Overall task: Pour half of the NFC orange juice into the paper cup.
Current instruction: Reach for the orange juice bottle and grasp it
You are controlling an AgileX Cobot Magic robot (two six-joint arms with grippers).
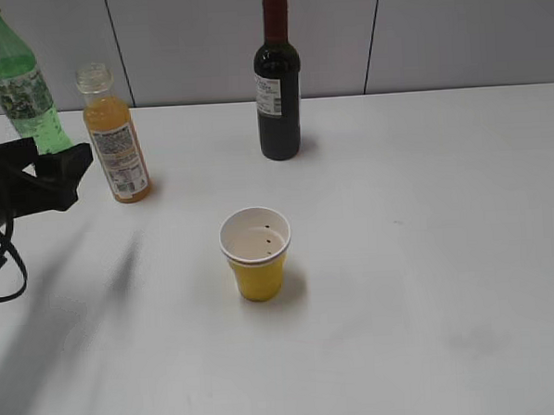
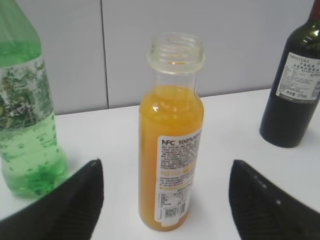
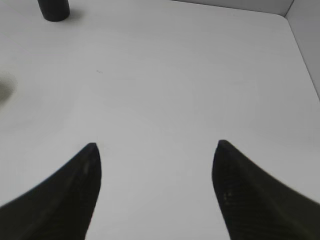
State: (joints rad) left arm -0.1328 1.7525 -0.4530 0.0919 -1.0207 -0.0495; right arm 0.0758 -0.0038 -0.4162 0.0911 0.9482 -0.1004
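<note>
- The paper cup (image 1: 255, 252) stands nearest the exterior camera, upright near the middle of the table (image 1: 428, 255), its white inside showing a few dark specks and no juice that I can see. Its open position, apart from every bottle, seems meant to leave room for tilting a bottle over it.
- To the cup's left and a little further back, the left gripper (image 1: 57, 173) hovers beside the juice. In the left wrist view its jaws are spread wide, one dark tip on each side of the frame, touching nothing; the left gripper (image 2: 165, 195) looks lined up to close around the bottle's body.
- The NFC orange juice (image 1: 115, 137) stands upright at the table's left rear, cap off, liquid up to the shoulder. The open neck suggests it is ready for pouring once grasped; none appears poured yet.
- Just behind and left of it is the green soda bottle (image 1: 15, 77), close enough that a careless approach might knock it.
- The wine bottle (image 1: 277, 77) stands at the back centre, well apart from the cup.
- The right gripper (image 3: 155, 165) is outside the exterior view; its wrist camera shows its jaws spread over bare table, holding nothing, apparently kept clear.
</note>
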